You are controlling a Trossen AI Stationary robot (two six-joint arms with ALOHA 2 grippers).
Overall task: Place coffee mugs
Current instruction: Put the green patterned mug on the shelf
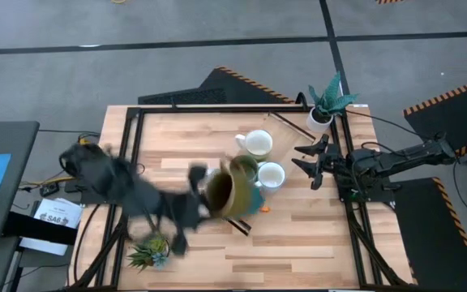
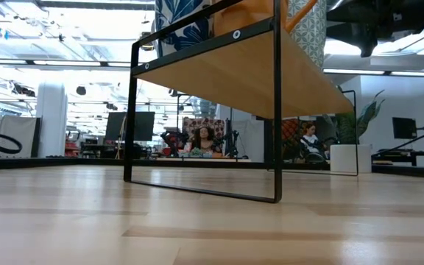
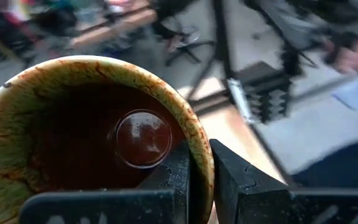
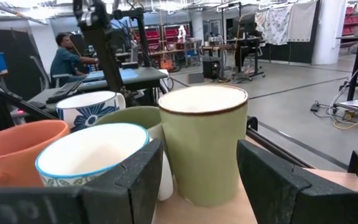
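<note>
My left gripper (image 3: pixel 194 180) is pinching the olive green mug's (image 3: pixel 92 137) rim — I'm swinging it fast, tilted, high above the table; right gripper (image 1: pixel 308 160) waiting, jaws open.

Grey floor (image 1: pixel 217 24) surrounds the wooden table (image 1: pixel 298 235); bright workshop with desks behind.

The left arm (image 1: pixel 128 191) is showing only as a dark smear in the high view, and its gripper (image 1: pixel 205 195) is blurring into the olive green mug (image 1: pixel 232 188) beside it. That mug is covering most of the orange mug (image 1: pixel 263 209), leaving a sliver. In the left wrist view the mug's rim (image 3: pixel 92 68) is running off the picture's edge. In the low view the shelf (image 2: pixel 234 66) is cutting off at the top, hiding the tops of the mugs on it. The people (image 2: pixel 205 140) beyond are small but can be made out.
</note>
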